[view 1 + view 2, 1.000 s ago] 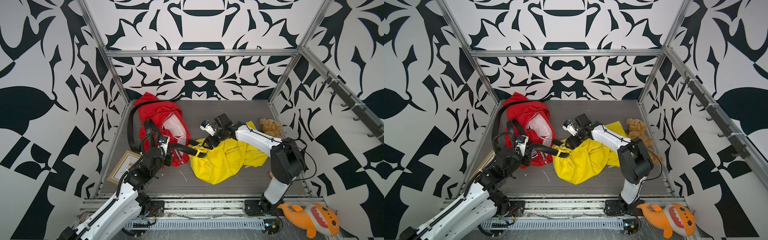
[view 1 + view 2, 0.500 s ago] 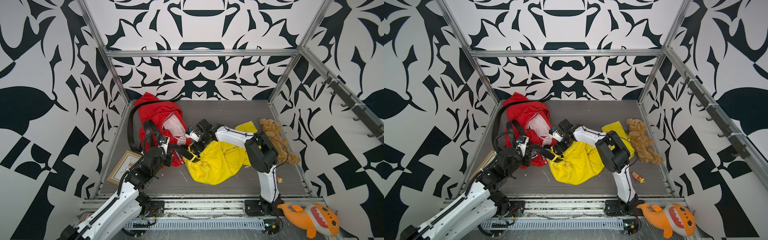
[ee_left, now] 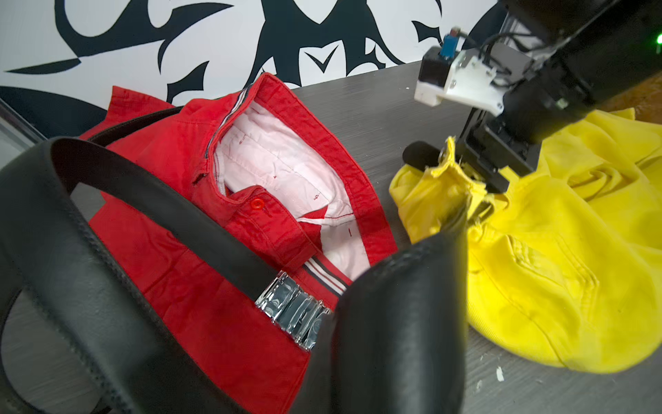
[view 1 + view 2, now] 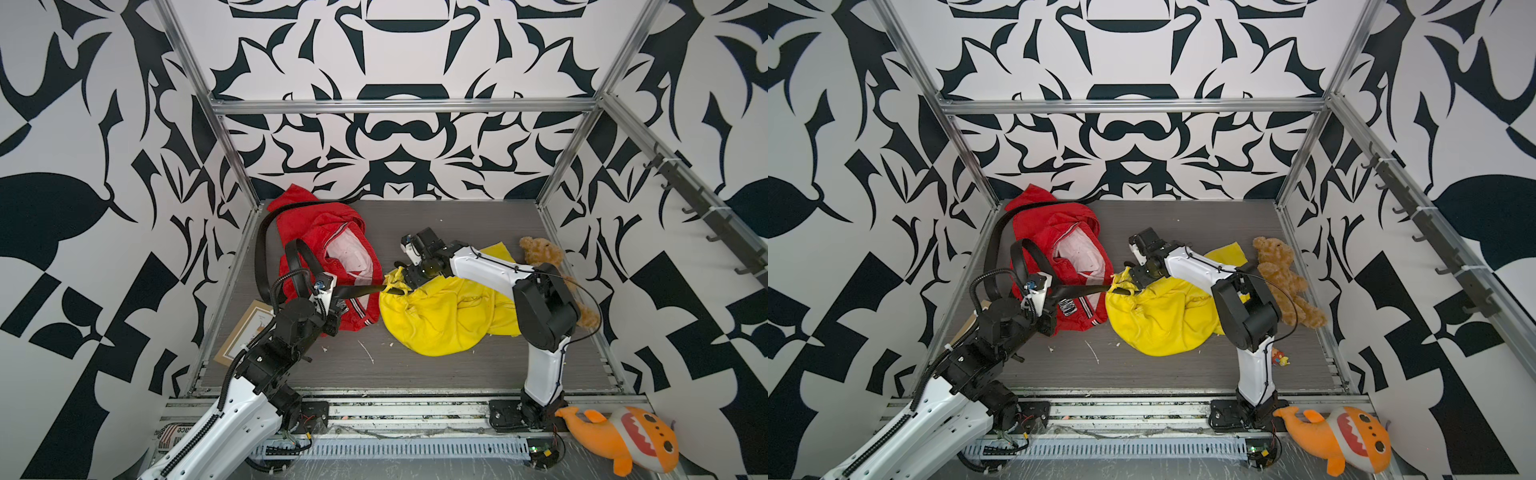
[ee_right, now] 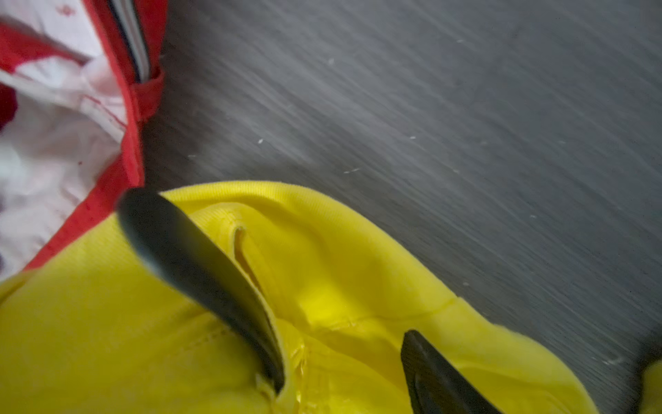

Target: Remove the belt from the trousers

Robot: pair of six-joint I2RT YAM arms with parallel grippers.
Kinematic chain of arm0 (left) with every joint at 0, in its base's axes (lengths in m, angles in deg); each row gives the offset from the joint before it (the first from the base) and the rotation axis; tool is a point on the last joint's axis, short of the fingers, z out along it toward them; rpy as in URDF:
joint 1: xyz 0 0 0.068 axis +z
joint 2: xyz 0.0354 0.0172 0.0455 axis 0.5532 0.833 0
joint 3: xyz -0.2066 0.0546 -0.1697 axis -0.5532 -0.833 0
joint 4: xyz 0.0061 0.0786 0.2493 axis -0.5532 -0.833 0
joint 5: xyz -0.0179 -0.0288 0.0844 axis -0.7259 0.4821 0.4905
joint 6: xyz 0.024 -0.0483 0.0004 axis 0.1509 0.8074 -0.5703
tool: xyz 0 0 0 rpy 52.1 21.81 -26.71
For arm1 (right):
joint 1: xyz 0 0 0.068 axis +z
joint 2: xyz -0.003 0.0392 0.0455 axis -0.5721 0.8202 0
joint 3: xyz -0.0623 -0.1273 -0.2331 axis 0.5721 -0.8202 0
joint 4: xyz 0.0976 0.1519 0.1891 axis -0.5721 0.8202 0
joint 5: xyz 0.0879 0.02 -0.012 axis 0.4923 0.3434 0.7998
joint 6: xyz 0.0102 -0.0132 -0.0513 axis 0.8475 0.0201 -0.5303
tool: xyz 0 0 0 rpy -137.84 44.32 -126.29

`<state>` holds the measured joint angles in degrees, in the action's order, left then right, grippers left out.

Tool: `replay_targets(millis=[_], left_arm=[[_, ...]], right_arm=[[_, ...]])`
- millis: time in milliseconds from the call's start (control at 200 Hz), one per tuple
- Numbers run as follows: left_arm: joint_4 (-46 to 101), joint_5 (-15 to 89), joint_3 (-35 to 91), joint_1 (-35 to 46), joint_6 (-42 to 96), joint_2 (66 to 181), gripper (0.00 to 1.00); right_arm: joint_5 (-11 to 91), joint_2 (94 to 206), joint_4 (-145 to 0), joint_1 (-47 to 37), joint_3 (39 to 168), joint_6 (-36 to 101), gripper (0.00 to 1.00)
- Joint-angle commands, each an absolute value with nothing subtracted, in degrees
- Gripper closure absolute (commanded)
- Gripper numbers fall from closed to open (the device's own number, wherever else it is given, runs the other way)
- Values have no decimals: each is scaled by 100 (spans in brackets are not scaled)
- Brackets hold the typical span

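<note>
On the grey tabletop (image 4: 457, 365), near its middle, the yellow trousers (image 4: 440, 320) lie crumpled, with the red trousers (image 4: 328, 224) just beside them toward the rear left corner. The black belt (image 4: 357, 289) runs taut from the left end effector (image 4: 338, 296) across to the yellow trousers, where its end goes into a bunched, lifted part of the waistband. The rest of the belt curls back in wide loops over and around the red trousers. Its silver buckle (image 3: 290, 312) rests on the red cloth, close to the left end effector.

The left end effector is closed tight on the belt. The right end effector (image 4: 405, 280) sits at the raised yellow bunch. Only one of its fingers (image 5: 200, 272) shows, at the yellow fabric; the dark rounded piece along a narrow yellow strip is the belt's tip. No firm grip on the cloth can be made out.

A brown teddy bear (image 4: 540, 253) lies at the right edge. An orange plush (image 4: 623, 440) lies outside the front rail. A framed print (image 4: 249, 332) lies at the left edge, its writing too small to read. The letters "ace" show on a printed scrap (image 4: 178, 430) under the left arm.
</note>
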<state>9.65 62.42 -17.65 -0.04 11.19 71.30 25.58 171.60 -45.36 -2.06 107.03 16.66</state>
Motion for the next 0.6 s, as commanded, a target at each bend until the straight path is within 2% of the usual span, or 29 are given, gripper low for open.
replay_targets(millis=[0,245,435,595], left_arm=[[1347,6580,-1138,56,874,6726,100],[1422,6681,-661,55,377,6443,100],[1150,6312,-603,54,388,6714,100],[1534,6036,-689,55,301,6910,100]], right_arm=[[1036,17124,-4177,-898,10314,1652,21],[1299,16907,-4309,-1738,10050,1625,21],[1625,16798,-4346,-1802,10125,1555,21],[2812,16156,-4461,-1800,9933,1814,20]])
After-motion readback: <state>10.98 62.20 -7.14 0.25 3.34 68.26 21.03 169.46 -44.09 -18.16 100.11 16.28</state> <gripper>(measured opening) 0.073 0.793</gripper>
